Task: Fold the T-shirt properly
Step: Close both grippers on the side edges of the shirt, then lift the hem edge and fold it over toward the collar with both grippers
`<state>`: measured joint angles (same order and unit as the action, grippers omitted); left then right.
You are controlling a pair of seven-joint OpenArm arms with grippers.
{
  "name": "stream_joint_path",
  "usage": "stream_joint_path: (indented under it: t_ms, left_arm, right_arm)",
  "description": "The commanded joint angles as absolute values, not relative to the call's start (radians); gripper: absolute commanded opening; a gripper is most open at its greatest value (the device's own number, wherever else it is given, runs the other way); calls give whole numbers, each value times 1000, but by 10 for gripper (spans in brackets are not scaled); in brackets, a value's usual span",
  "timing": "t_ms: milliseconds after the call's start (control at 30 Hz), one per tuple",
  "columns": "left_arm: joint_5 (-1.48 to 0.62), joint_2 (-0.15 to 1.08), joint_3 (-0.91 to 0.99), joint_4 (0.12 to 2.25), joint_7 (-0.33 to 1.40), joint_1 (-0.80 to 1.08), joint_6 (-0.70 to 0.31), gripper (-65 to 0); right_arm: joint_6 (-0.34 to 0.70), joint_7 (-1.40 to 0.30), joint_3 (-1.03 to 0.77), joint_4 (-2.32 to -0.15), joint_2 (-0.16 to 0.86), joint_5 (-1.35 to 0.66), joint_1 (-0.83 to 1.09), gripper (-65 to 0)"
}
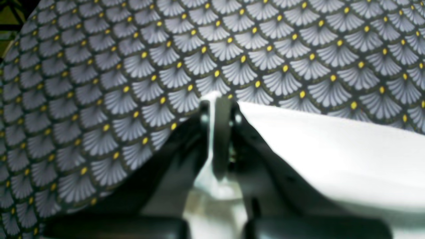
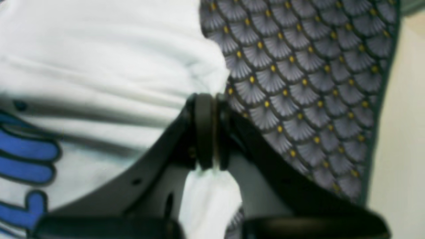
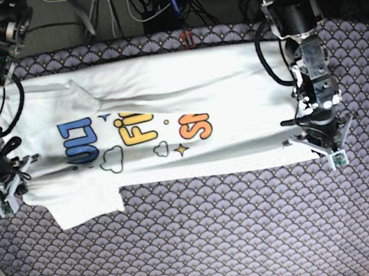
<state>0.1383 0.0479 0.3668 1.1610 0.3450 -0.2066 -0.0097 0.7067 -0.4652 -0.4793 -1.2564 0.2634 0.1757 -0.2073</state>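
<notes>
The white T-shirt (image 3: 163, 92) lies lengthwise across the table, printed side up, with its far long edge turned over so the blue, yellow and orange letters are cut off. A sleeve sticks out at the front left. My right gripper (image 3: 5, 200) is at the shirt's left end. In the right wrist view it (image 2: 210, 99) is shut on a pinch of the shirt (image 2: 99, 59), with blue print at the left. My left gripper (image 3: 320, 151) is at the shirt's right front corner. In the left wrist view it (image 1: 215, 109) is shut on the white cloth's edge (image 1: 332, 156).
The table is covered by a grey fan-patterned cloth with yellow dots (image 3: 224, 245), also seen in the left wrist view (image 1: 99, 83) and the right wrist view (image 2: 315, 66). Its edge (image 2: 395, 99) runs close beside my right gripper. Cables (image 3: 148, 2) lie behind the table.
</notes>
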Motion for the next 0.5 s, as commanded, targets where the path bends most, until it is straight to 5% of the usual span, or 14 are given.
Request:
stream_joint_path:
  t_ms: [0,467]
  left_arm:
    - [142,44,369,1207,323,-213,-5,-645]
    - [142,12,364,1534,423,22,-5,-645]
  right_arm:
    - [698,-446,-486,-1305,280,163,-208,-650]
    - [698,-522,-591,-1633,197,163,12,-650]
